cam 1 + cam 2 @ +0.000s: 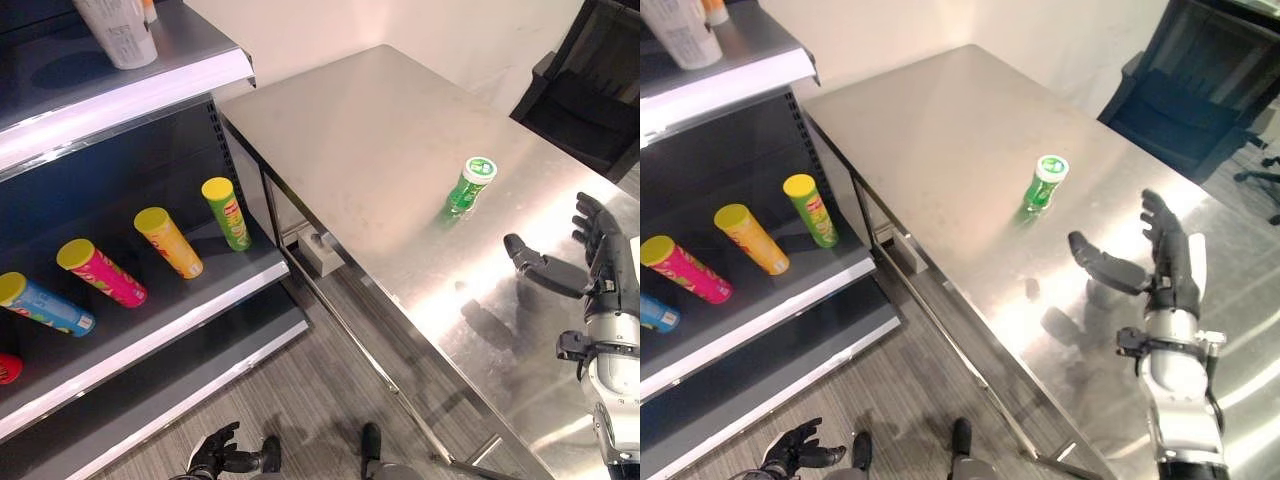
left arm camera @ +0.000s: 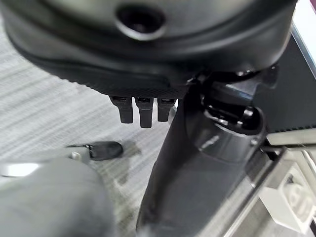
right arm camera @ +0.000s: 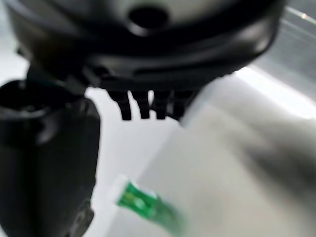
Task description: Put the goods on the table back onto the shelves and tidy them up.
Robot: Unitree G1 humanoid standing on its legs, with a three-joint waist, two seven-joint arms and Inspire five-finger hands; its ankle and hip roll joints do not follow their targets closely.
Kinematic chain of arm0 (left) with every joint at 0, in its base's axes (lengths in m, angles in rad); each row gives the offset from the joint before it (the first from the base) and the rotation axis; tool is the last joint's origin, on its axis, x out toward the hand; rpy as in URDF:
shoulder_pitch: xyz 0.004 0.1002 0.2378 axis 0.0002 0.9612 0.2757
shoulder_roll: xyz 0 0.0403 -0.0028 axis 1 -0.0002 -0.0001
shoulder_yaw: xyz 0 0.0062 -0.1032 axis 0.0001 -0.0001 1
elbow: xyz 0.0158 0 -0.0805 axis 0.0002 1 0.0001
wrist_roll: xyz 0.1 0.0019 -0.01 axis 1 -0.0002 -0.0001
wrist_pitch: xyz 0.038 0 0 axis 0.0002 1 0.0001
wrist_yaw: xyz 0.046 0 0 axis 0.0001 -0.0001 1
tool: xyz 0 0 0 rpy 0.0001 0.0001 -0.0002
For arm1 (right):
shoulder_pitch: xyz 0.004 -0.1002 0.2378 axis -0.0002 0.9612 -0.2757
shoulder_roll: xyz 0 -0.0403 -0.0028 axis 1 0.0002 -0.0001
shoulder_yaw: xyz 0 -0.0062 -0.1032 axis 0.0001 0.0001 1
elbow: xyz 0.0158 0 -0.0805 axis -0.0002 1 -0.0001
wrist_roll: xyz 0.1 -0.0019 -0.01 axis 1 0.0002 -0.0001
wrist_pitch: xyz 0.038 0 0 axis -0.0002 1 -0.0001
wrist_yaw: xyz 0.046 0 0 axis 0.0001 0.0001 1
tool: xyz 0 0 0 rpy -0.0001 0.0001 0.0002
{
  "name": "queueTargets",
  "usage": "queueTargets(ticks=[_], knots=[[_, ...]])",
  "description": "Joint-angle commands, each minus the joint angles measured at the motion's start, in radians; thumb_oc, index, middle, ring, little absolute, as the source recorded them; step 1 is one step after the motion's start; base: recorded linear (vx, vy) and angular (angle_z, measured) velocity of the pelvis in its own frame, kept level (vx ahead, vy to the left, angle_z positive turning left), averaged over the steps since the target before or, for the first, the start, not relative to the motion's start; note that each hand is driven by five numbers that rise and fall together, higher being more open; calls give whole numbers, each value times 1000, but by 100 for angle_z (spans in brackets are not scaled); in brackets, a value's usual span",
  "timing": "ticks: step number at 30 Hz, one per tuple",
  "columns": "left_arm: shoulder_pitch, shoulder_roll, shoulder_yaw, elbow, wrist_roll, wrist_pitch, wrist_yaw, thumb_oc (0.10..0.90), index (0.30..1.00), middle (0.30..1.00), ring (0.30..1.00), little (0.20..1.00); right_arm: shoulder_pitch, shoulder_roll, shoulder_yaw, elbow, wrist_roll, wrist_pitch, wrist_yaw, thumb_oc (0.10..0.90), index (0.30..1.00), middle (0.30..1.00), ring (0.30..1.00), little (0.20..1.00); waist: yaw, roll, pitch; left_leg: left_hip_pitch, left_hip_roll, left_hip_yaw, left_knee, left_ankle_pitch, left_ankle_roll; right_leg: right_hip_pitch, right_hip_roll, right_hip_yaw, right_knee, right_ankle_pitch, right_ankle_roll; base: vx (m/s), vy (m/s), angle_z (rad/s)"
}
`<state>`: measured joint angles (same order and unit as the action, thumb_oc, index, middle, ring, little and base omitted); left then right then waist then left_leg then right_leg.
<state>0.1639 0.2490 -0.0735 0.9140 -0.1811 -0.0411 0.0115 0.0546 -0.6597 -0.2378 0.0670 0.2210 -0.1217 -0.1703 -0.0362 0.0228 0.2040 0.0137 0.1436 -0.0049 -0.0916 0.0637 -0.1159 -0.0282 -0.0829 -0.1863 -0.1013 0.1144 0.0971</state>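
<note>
A small green bottle with a white cap (image 1: 468, 187) stands upright near the middle of the steel table (image 1: 380, 130); it also appears in the right wrist view as the bottle (image 3: 148, 206). My right hand (image 1: 1160, 262) hovers over the table a short way nearer than the bottle, fingers straight and thumb spread, holding nothing. My left hand (image 1: 218, 452) hangs low over the floor by the shelf, fingers relaxed and empty. Several snack tubes stand on the dark shelf: green (image 1: 226, 212), orange (image 1: 168, 241), pink (image 1: 101, 272) and blue (image 1: 45, 304).
A white container (image 1: 120, 32) stands on the upper shelf (image 1: 140, 95). A pale box (image 1: 322, 250) sits on the floor under the table edge. A dark chair (image 1: 1185, 100) stands beyond the table's far right corner.
</note>
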Motion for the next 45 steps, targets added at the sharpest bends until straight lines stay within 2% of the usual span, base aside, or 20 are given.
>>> queueTargets(ticks=[1,5,12,20,36,37,38,45], knots=[[-33,61,-7,26,40,-37,-1,800,900,900,900,900,-98,-89,-58,-31,-4,-63,-37,800,900,900,900,900,23,-48,-36,23,1,46,4,-75,-22,10,-76,-41,14,-58,80,49,-20,6],[-36,57,-25,7,32,-39,17,800,900,900,900,900,-189,-97,-26,53,-95,-38,-139,800,900,900,900,900,40,-34,-34,5,0,30,4,-71,-25,9,-79,-65,14,-66,77,49,-18,12],[-30,76,-62,-1,12,-36,25,800,900,900,900,900,-392,-164,93,225,-44,-23,-182,800,900,900,900,900,84,-41,-10,-34,-8,-2,4,-59,-25,-4,-83,-88,14,-69,77,17,-8,21],[-33,83,-77,-8,11,-40,42,800,900,900,900,900,-466,-181,118,319,-94,10,-251,800,900,900,900,900,95,-36,3,-55,-18,-22,4,-56,-21,-11,-90,-100,14,-67,79,16,3,10],[-28,88,-113,-26,-15,-40,59,800,900,900,900,900,-683,-198,217,460,-46,22,-307,800,900,900,900,900,116,-24,14,-63,-29,-22,4,-57,-14,-27,-99,-90,14,-61,83,3,1,1],[-30,85,-115,-23,-20,-40,63,800,900,900,900,900,-702,-202,223,466,-44,18,-318,486,429,429,429,429,117,-24,14,-64,-29,-22,4,-57,-13,-28,-98,-89,14,-62,83,0,0,0],[-32,83,-114,-22,-15,-38,65,800,900,900,900,900,-695,-198,220,458,-43,19,-316,400,300,300,300,300,115,-22,16,-64,-29,-23,4,-58,-13,-28,-98,-88,14,-63,82,0,0,0],[-30,83,-105,-19,-10,-35,64,800,900,900,900,900,-649,-195,188,409,-59,18,-318,400,300,300,300,300,111,-24,14,-57,-26,-24,4,-63,-13,-22,-98,-90,14,-67,83,0,0,0]])
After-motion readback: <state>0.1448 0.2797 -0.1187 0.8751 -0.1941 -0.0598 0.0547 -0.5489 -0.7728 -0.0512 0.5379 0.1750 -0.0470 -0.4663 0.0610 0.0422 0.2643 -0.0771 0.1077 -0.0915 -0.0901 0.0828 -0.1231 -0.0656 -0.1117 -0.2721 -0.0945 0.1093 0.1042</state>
